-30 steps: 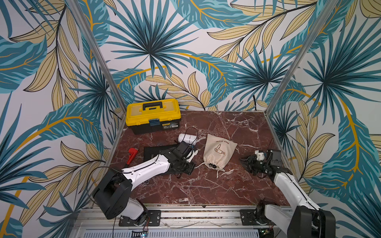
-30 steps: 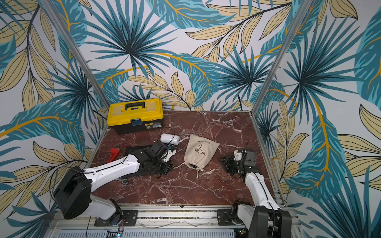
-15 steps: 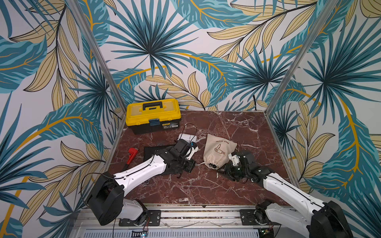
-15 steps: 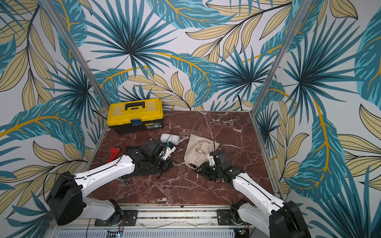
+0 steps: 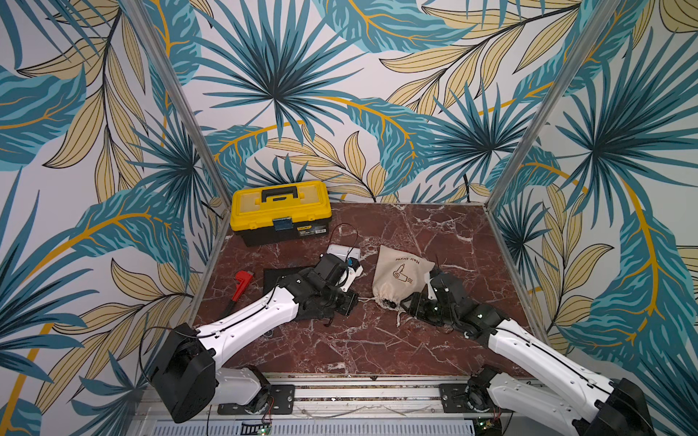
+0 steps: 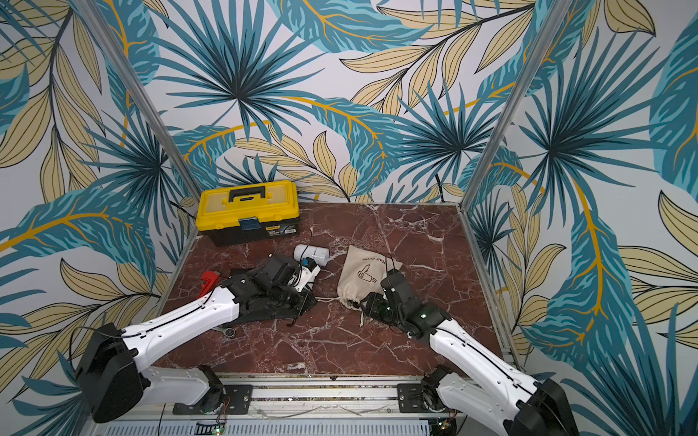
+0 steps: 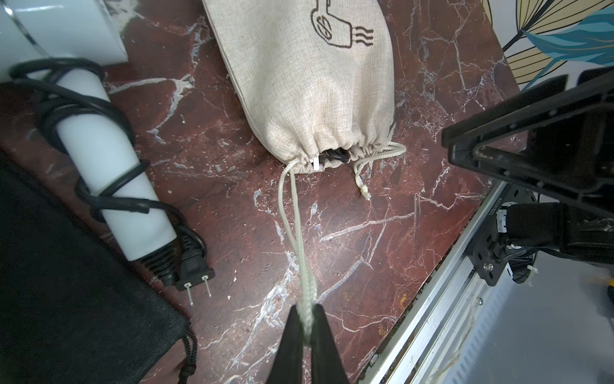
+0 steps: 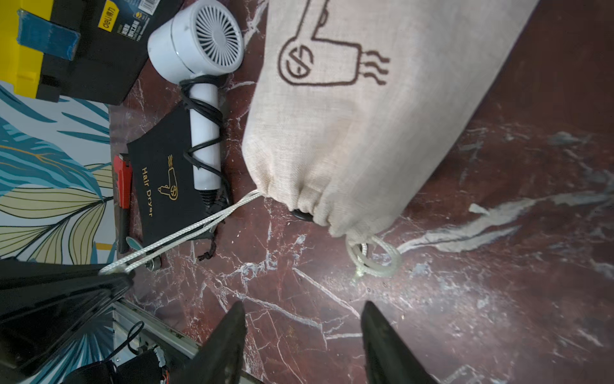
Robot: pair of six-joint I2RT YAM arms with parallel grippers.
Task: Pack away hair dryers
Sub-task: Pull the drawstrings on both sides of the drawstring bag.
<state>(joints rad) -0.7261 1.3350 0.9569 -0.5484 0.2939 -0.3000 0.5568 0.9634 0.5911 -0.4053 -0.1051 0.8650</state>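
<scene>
Status: left hand (image 7: 307, 320) is clamped tight on the drawstring (image 7: 292, 212) of the beige pouch (image 7: 315, 83). The cord runs taut from the pouch mouth toward the bench's left edge. Right hand (image 8: 302, 319) has its jaws well apart with nothing between them, low over the bench (image 5: 434, 234) just in front of the pouch mouth, near the loose cord loop (image 8: 375, 256) on the mouth's other side.

The pouch lies mid-bench in both top views, mouth toward the front edge and cinched nearly closed. Something dark shows in the opening; can't tell what's inside.

White hair dryer (image 8: 199, 43) lies on the bench just left of the beige pouch, barrel toward the back and its black cord wound round the handle. Plug (image 7: 194, 269) lies at the handle's end. The handle lies just beside the flat black pouch (image 8: 162, 186) printed "Hair Dryer".

Yellow toolbox (image 5: 279, 211) sits in the back left corner. Red wrench (image 5: 240, 285) is by the left edge.
</scene>
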